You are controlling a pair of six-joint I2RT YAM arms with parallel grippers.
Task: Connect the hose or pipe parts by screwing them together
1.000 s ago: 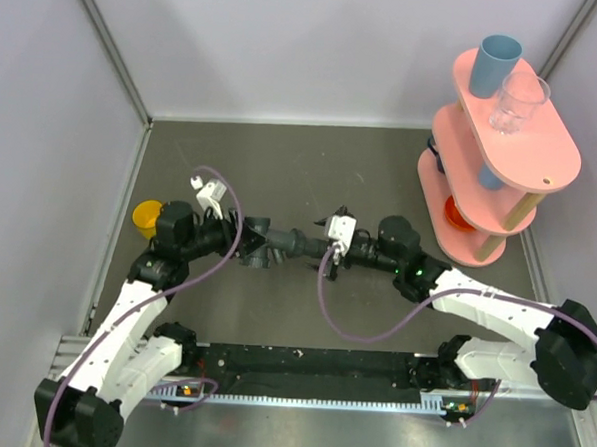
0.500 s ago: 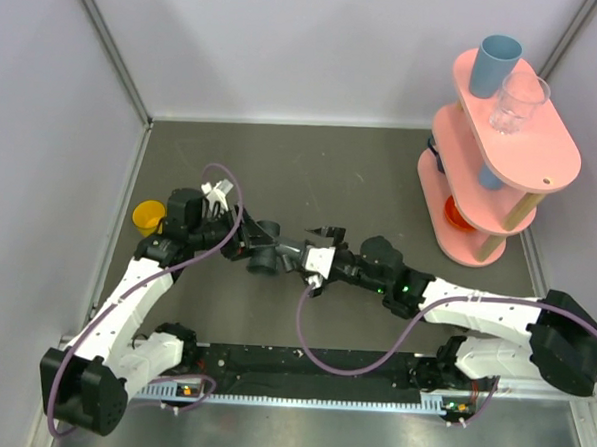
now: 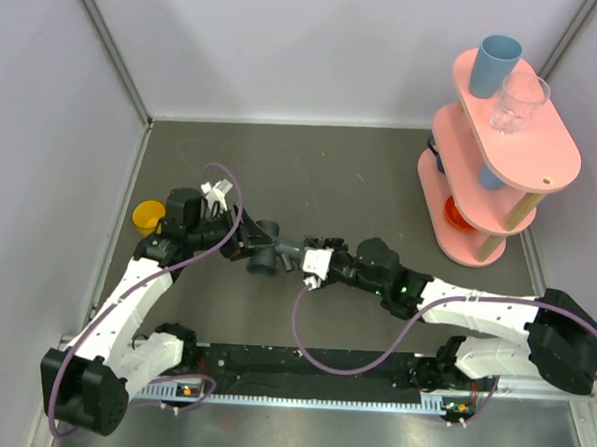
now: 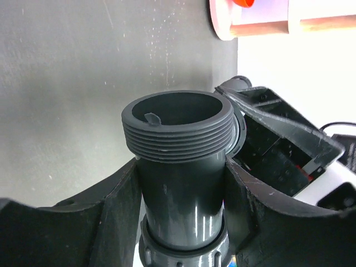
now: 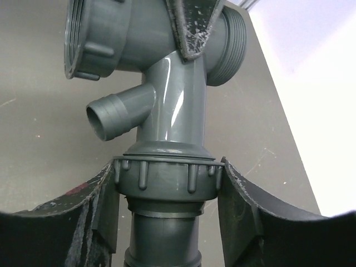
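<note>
Pinching the fitting [image 4: 179, 189] between the left jaws, one pad flat on each side of its barrel, just under the thread [image 4: 177, 142]. Gripping the ribbed collar [image 5: 167, 181] with the right jaws, pressed against its two sides, judging by the right wrist view.

Holding the whole assembly over the desk [image 3: 331, 175], midway between both sets of jaws. Lying roughly left-to-right in the top view, along the line from one wrist to the other. So: straight ahead of the right jaws, collar axis running along their reach.

Hinging on exactly that line. Spin the right wrist about it to wind the collar on, bracing with the left. Closer to the collar on the right side, closer to the branch end on the left.

From the right wrist only: a barbed spigot [image 5: 119, 114] off the stem, two threaded mouths across the top, and the pipe [image 5: 164, 245] below the collar. From the left wrist only: one open, empty threaded mouth. From above, just a dark lump, with no judging the collar's seating from up there.
</note>
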